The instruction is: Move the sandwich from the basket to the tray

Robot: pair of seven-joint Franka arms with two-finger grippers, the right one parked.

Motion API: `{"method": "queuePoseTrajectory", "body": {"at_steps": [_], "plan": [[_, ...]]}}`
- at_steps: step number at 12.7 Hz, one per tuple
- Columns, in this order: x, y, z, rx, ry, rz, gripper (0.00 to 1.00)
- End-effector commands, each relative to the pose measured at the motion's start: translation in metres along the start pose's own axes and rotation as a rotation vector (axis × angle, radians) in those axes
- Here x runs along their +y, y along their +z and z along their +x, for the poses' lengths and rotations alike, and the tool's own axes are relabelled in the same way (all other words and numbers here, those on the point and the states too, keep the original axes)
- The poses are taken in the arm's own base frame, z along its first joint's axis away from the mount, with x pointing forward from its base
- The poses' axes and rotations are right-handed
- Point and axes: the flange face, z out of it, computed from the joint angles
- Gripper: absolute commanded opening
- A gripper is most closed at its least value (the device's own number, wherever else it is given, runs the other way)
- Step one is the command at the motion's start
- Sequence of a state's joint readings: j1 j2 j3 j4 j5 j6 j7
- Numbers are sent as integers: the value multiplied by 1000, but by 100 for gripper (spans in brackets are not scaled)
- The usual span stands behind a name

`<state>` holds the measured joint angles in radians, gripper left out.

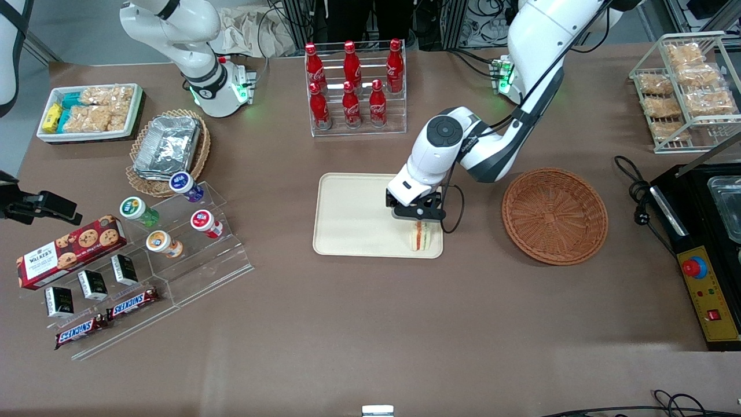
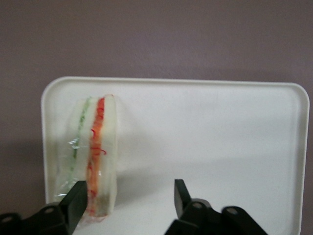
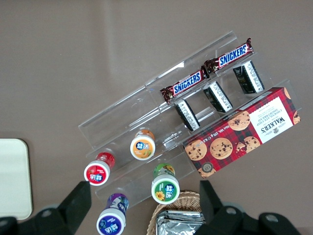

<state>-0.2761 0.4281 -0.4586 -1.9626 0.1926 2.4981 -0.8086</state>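
Six red cola bottles (image 1: 352,87) stood in a clear rack on the counter (image 1: 370,324). Toward the parked arm's end lay a cookie box (image 1: 69,251), two Snickers bars (image 1: 107,317) and a pale foil-container basket (image 1: 168,152).

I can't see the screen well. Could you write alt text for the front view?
The gripper, fingers open, hangs just above a sandwich standing on a cream tray at mid-table. An empty brown basket sits beside the tray, toward the working arm's end. Snacks and cola bottles line the table's edges.
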Motion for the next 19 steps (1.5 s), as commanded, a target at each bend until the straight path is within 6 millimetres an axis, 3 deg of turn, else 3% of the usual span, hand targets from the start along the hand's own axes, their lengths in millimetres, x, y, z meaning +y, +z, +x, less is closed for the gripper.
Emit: {"method": "queuePoseTrajectory", "body": {"at_steps": [1, 3, 4, 6, 7, 9, 14, 17, 18, 19], "plan": [[20, -74, 38, 3, -105, 60, 100], [28, -125, 58, 3, -149, 75, 100], [29, -160, 66, -7, -172, 56, 100], [15, -217, 72, -12, -212, 64, 100], [-2, -244, 82, 19, -246, 58, 100], [-40, -288, 83, 46, -270, 127, 100], [-177, -378, 92, 25, -19, 216, 100], [-265, -403, 89, -46, 151, 180, 100], [-284, -404, 91, -56, 142, 160, 100], [-291, -403, 94, -58, 124, 158, 100]]}}
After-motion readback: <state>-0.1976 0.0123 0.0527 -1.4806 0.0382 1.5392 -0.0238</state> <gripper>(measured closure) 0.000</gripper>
